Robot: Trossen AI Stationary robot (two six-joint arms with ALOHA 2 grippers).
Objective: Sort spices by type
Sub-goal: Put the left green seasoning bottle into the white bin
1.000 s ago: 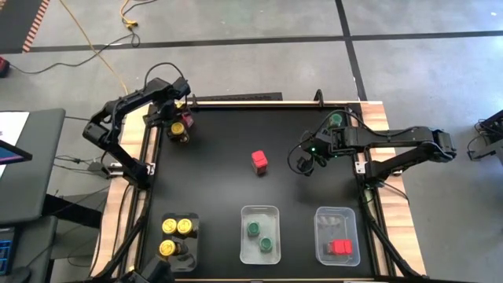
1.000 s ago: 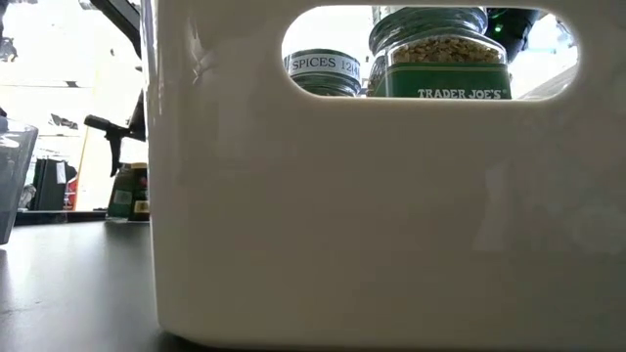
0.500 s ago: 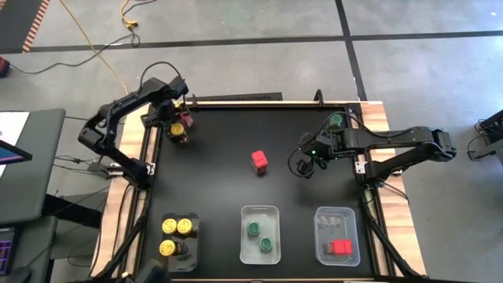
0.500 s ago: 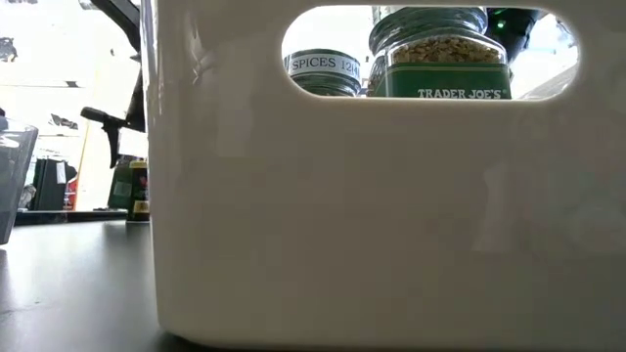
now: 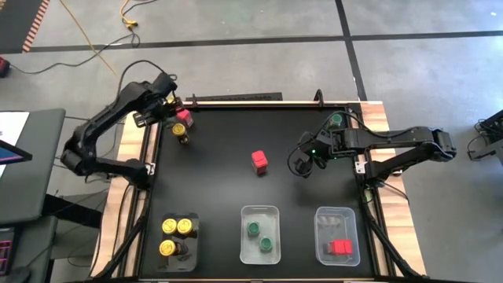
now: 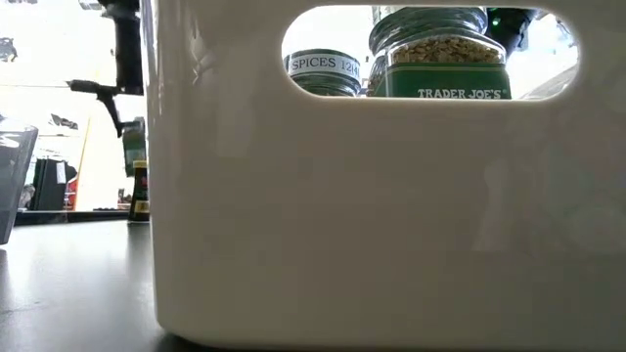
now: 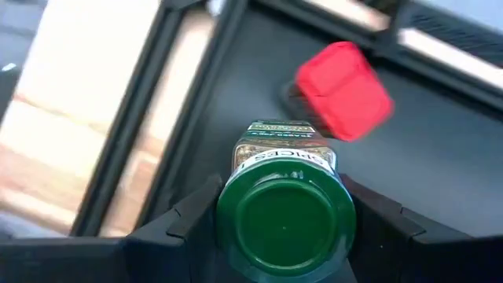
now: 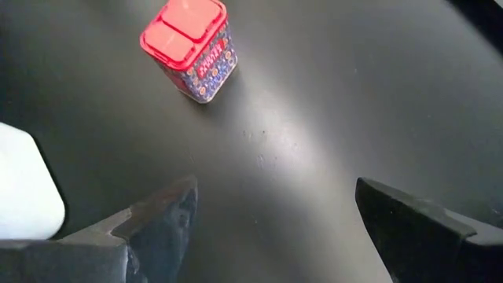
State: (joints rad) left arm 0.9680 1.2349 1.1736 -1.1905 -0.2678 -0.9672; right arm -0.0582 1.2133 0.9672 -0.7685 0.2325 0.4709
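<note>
Stood across the frame: black table (image 5: 236, 181), edged in wood. Reached over its far left corner: left arm, with the left gripper (image 7: 284, 236) clamped on a green-lidded jar (image 7: 284, 216), lifted off the surface. Stayed just beside, on the tabletop: a red-lidded jar (image 7: 343, 90) and a yellow-lidded jar (image 5: 181, 130). Hovered over the right side: right gripper (image 8: 271, 212), fingers spread wide, holding nothing. Sat alone mid-table, near that gripper: another red-lidded jar (image 8: 187, 49). Lined the near edge: three clear trays, left tray (image 5: 193, 259) with three yellow-lidded jars, middle tray (image 5: 260, 211) with two green-lidded jars, right tray (image 5: 336, 214) with red-lidded ones, count unclear.
</note>
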